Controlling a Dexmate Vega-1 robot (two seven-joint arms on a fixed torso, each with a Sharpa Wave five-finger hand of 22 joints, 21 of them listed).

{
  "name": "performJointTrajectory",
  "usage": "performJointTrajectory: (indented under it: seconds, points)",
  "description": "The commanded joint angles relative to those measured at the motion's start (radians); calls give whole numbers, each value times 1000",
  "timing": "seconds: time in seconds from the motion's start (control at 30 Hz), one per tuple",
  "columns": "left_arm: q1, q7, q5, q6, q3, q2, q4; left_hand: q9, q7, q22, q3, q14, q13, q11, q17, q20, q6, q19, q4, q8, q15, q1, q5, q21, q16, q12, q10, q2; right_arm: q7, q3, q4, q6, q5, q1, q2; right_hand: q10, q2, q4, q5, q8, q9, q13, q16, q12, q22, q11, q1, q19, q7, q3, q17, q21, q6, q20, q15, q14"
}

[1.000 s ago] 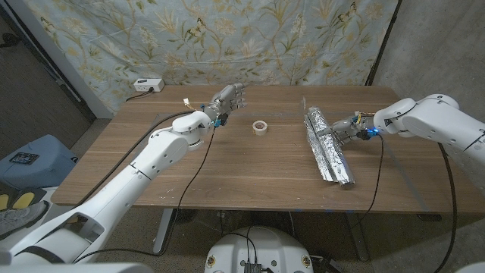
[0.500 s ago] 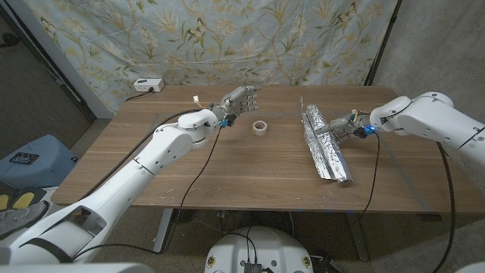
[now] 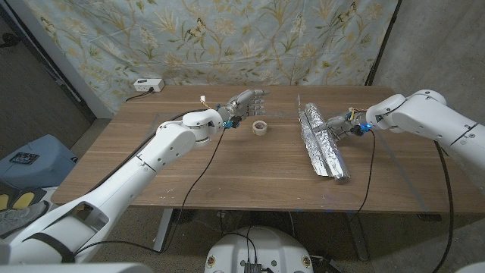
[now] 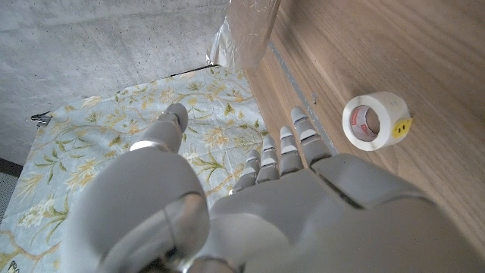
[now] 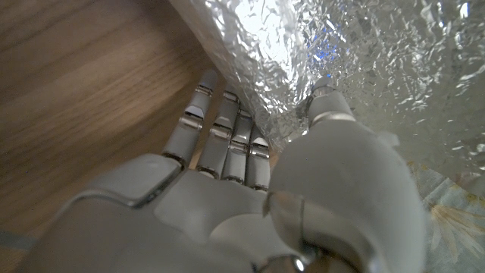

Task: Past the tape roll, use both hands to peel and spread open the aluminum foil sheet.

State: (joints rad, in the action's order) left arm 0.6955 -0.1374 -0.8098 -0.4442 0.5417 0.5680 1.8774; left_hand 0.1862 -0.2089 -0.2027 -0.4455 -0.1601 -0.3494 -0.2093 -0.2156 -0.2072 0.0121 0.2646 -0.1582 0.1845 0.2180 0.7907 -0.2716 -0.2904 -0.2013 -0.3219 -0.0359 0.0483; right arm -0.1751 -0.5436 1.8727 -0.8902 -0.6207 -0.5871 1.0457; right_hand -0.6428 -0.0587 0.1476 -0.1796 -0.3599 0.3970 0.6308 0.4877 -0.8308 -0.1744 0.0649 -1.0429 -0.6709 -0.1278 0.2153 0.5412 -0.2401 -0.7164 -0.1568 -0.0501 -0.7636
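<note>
Bare tabletop [image 3: 227, 167] is seen between the tape roll [image 3: 260, 127] and the foil sheet [image 3: 322, 144], wide enough for a hand. The left hand [image 3: 246, 101], fingers spread, is held just behind the roll. The foil's right edge is occupied by the right hand [image 3: 339, 126].

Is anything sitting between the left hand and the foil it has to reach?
No, the tape roll stands on the table just in front of the left hand, off to the near side of the line toward the foil sheet. The right hand already grips the foil's edge.
</note>
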Motion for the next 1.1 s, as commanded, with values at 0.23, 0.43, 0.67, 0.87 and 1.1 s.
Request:
performJointTrajectory:
  seconds: [0.23, 0.43, 0.67, 0.87, 1.1]
  points:
    - [-61, -1, -1, -123, 67, -18, 0, 2, -2, -8, 178, 33, -60, -6, -12, -3, -57, -10, 9, 6, 4, 64, -32, -7, -1, -49, 76, 44, 3, -15, -18, -1, 25, 37, -29, -44, -50, 0, 3, 5, 7, 63, 0, -85, -6, -32, -38, -15, -8, 11, 7, -5, -2, -3, -3, -12]
    - [-79, -20, 10, -152, 80, -31, 1, 2, -2, -10, 187, 41, -61, -6, -13, -3, -63, -19, 10, 7, 4, 63, -35, -9, -2, -50, 84, 47, -6, -16, -18, 9, 30, 36, -22, -41, -50, 1, 3, 6, 8, 68, -1, -88, -6, -35, -39, -15, -10, 12, 10, -2, -3, -4, -3, -14]
    - [-106, -22, 19, -179, 96, -48, -5, 2, -3, -11, 196, 49, -64, -6, -14, -3, -73, -28, 10, 6, 4, 60, -38, -12, -2, -54, 94, 48, -16, -21, -11, 18, 40, 36, -16, -39, -50, 1, 3, 8, 11, 71, -3, -90, -6, -31, -39, -13, -8, 13, 13, 1, -4, -6, -3, -14]
    - [-124, -22, 29, -199, 111, -59, -10, 2, -3, -12, 202, 54, -67, -6, -14, -3, -85, -35, 10, 6, 4, 58, -42, -15, -2, -58, 103, 50, -16, -15, 5, 25, 41, 23, -6, -36, -49, 3, 3, 9, 13, 73, -5, -91, -6, -27, -41, -14, -8, 14, 15, 4, -6, -8, -3, -15]
    - [-140, -21, 33, -220, 122, -72, -18, 2, -3, -15, 207, 62, -76, -7, -17, -3, -111, -49, 11, 5, 4, 57, -47, -22, -2, -71, 120, 54, -20, -20, 9, 22, 48, 27, -9, -37, -50, 1, 3, 10, 16, 72, -7, -92, -6, -33, -39, -14, -6, 13, 18, 6, -6, -9, -1, -15]
